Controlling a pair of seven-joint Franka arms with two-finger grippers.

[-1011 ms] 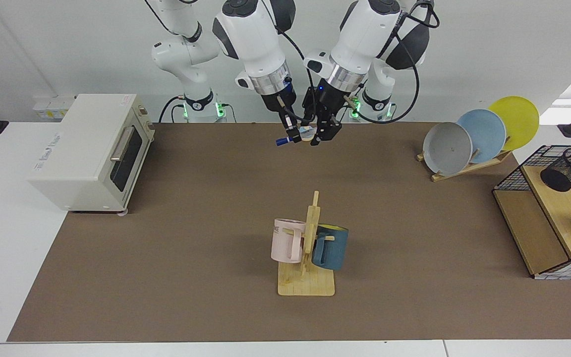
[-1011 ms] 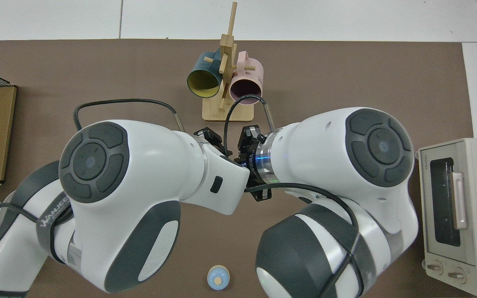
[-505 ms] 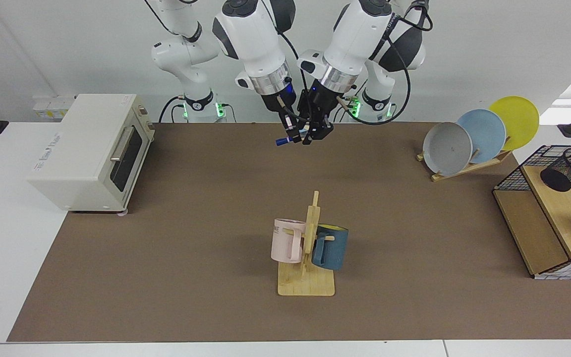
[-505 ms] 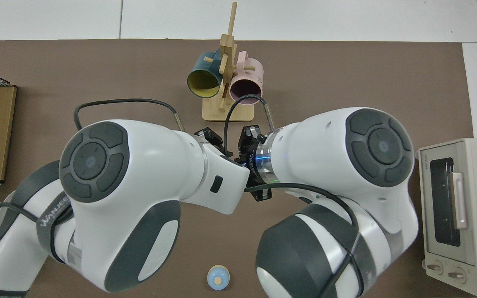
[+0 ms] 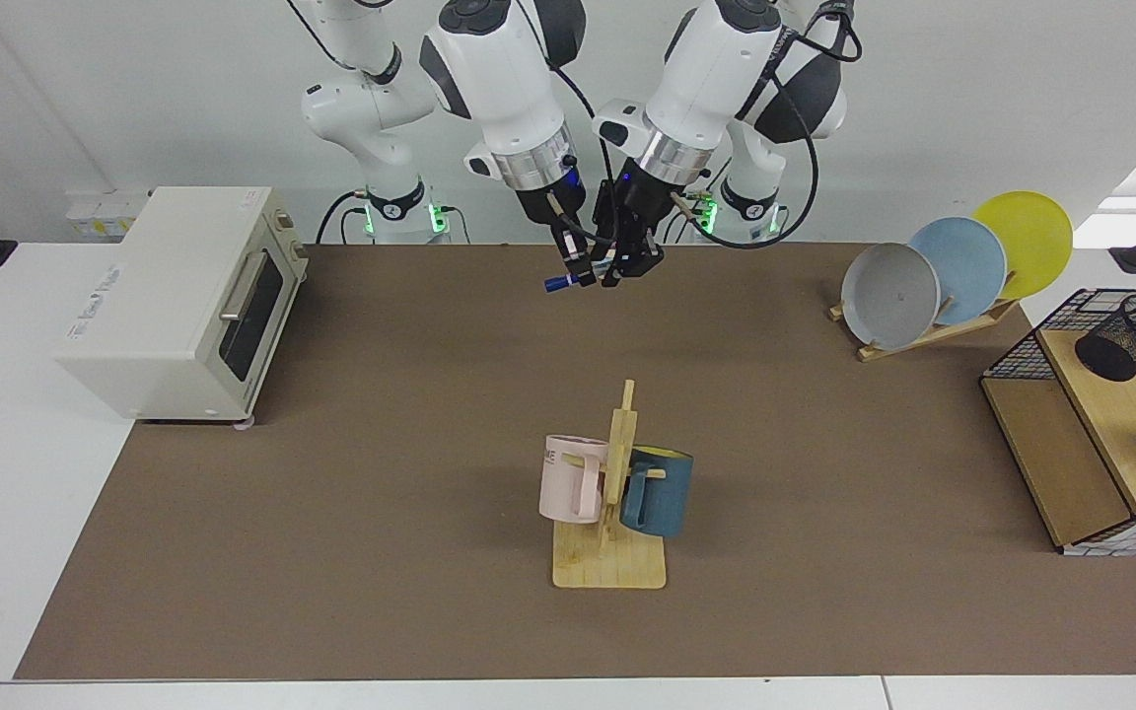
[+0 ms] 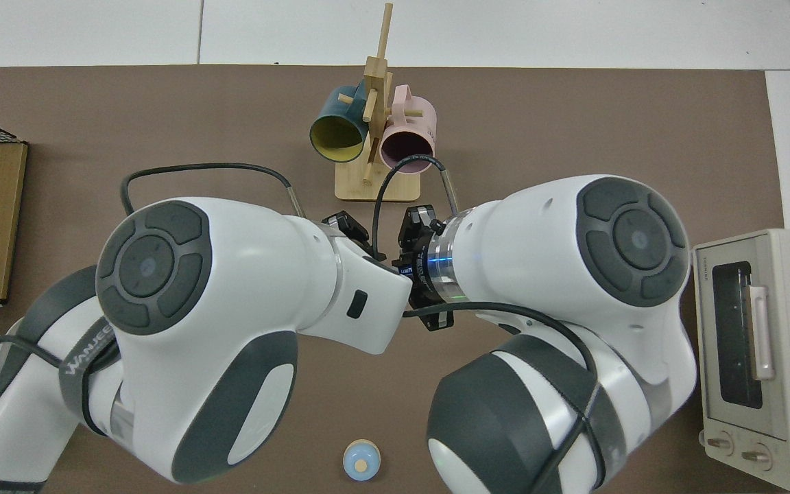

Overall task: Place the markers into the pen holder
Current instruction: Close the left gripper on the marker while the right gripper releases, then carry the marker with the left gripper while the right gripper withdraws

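Standing at the facing view's far left, the toaster oven [image 5: 183,301] rests on the surface [image 5: 381,513], well apart from the mug rack [image 5: 613,513] at mid-mat, which carries a pink mug [image 5: 568,479] and a blue mug [image 5: 658,491]. Above the mat's far edge, behind the mug rack, the right end effector [image 5: 578,267] is clamped on the marker [image 5: 568,279], which lies almost level in the air with its blue end pointing toward the toaster oven. The left end effector [image 5: 632,258] hangs right against the marker's other end; whether its fingers are apart or together cannot be told. Farther right of the mug rack stands a plate rack [image 5: 958,268], and beyond it the pen holder [image 5: 1132,336] sits on a wooden shelf [image 5: 1115,419] inside a wire basket frame.
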